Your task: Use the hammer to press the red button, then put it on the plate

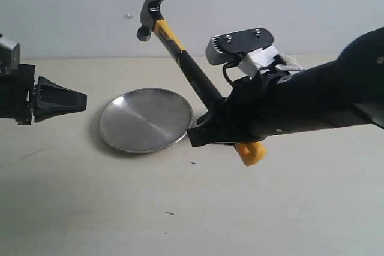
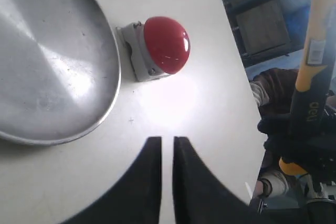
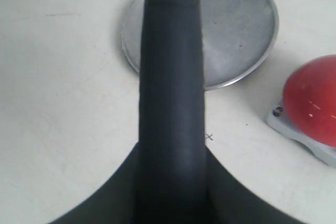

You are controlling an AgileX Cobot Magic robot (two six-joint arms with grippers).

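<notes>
The pale table (image 1: 90,208) carries everything, and the black right arm (image 1: 324,100) reaches in across it from the right. The round silver plate (image 1: 146,119) lies flat near the middle with nothing on it. The claw hammer (image 1: 180,52) is off the table, tilted, its dark head high and towards the left beyond the plate's far rim, its yellow end sticking out below the right gripper (image 1: 207,127), whose jaws are clamped on the black handle. The red button (image 2: 166,44) sits on its grey base just beside the plate's rim, hidden behind the arm in the exterior view. The left gripper (image 2: 168,141) hovers left of the plate, jaws nearly together, empty
</notes>
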